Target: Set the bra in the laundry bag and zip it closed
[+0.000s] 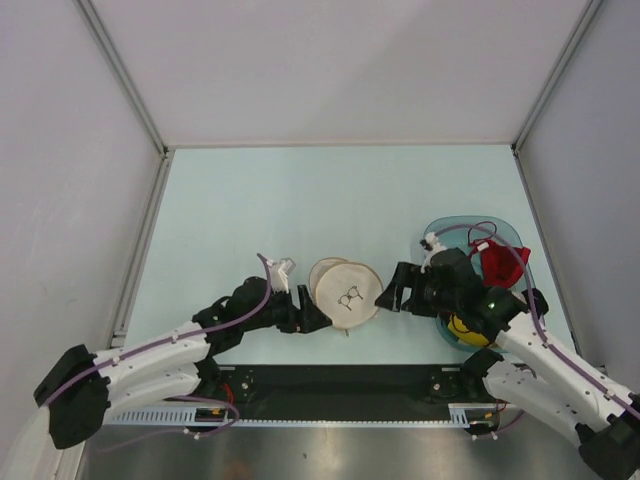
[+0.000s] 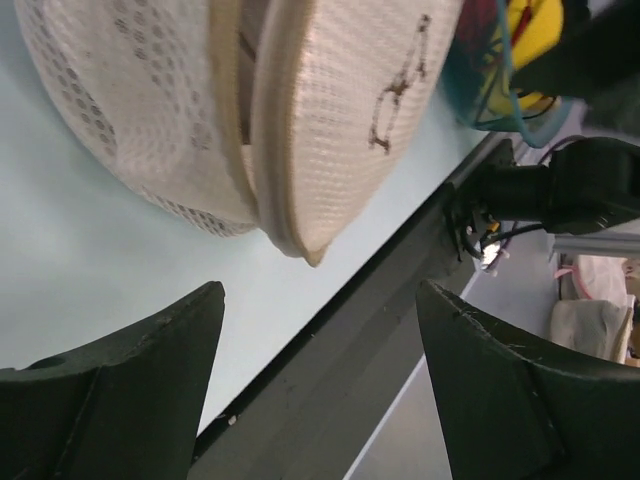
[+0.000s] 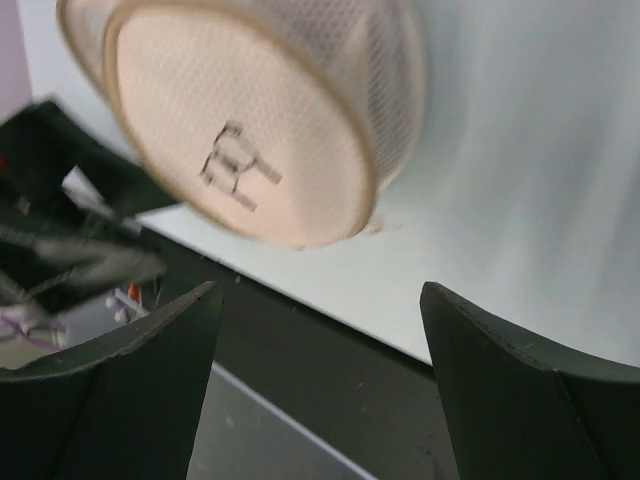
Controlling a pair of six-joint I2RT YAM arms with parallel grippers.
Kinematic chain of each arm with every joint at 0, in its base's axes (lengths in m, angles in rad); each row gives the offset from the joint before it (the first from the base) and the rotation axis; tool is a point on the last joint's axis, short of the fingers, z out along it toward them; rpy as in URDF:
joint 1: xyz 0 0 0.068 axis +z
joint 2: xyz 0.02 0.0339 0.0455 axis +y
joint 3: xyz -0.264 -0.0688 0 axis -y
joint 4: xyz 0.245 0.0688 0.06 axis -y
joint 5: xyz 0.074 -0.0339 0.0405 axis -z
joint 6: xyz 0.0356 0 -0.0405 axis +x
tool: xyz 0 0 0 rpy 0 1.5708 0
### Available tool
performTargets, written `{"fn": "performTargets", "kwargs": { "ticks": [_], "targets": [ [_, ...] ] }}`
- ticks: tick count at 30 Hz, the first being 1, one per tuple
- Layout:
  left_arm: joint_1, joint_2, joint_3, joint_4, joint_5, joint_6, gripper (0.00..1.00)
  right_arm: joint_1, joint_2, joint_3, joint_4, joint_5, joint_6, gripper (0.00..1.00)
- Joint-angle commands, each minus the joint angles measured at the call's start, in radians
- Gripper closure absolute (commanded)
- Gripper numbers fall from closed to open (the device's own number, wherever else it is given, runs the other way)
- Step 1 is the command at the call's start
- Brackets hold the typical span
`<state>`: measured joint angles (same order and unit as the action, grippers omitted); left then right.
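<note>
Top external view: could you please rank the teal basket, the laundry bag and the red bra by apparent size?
1. teal basket, though partly covered
2. laundry bag
3. red bra

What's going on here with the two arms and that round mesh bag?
Two robot arms flank the laundry bag, which sits on the table between them. The left end effector and the right end effector are both open and hold nothing. Whether its zip is fully shut can't be told.
</note>
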<state>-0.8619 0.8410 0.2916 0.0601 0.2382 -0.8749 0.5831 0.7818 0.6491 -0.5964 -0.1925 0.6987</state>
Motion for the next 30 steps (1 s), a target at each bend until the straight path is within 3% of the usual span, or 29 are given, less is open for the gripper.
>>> {"fn": "performTargets", "kwargs": {
  "ticks": [1, 4, 7, 8, 13, 16, 17, 18, 25, 30],
  "targets": [
    [-0.005, 0.116, 0.027, 0.141, -0.008, -0.016, 0.18, 0.159, -0.027, -0.084, 0.088, -0.036, 0.152, 0.16],
    [-0.003, 0.190, 0.061, 0.141, -0.023, 0.001, 0.21, 0.280, -0.018, -0.170, 0.200, 0.005, 0.255, 0.20],
    [-0.003, 0.231, 0.083, 0.173, 0.001, -0.001, 0.35, 0.356, -0.006, -0.236, 0.340, 0.022, 0.343, 0.29],
    [-0.003, 0.236, 0.089, 0.182, 0.010, -0.009, 0.44, 0.371, 0.000, -0.271, 0.407, 0.024, 0.366, 0.30],
    [0.003, 0.239, 0.112, 0.187, 0.021, -0.009, 0.62, 0.434, 0.023, -0.342, 0.561, 0.059, 0.436, 0.35],
    [0.024, 0.257, 0.113, 0.234, 0.076, -0.029, 0.79, 0.451, 0.027, -0.362, 0.587, 0.100, 0.461, 0.35],
    [0.029, 0.262, 0.121, 0.237, 0.085, -0.041, 0.93, 0.454, 0.025, -0.367, 0.618, 0.113, 0.470, 0.35],
    [0.034, 0.271, 0.129, 0.230, 0.093, -0.045, 1.00, 0.457, 0.016, -0.379, 0.619, 0.142, 0.499, 0.34],
    [0.057, 0.205, 0.133, 0.259, 0.150, -0.133, 1.00, 0.481, -0.114, -0.500, 0.725, 0.309, 0.669, 0.33],
    [0.060, 0.165, 0.129, 0.276, 0.168, -0.187, 1.00, 0.486, -0.153, -0.503, 0.721, 0.399, 0.682, 0.32]
  ]
}}
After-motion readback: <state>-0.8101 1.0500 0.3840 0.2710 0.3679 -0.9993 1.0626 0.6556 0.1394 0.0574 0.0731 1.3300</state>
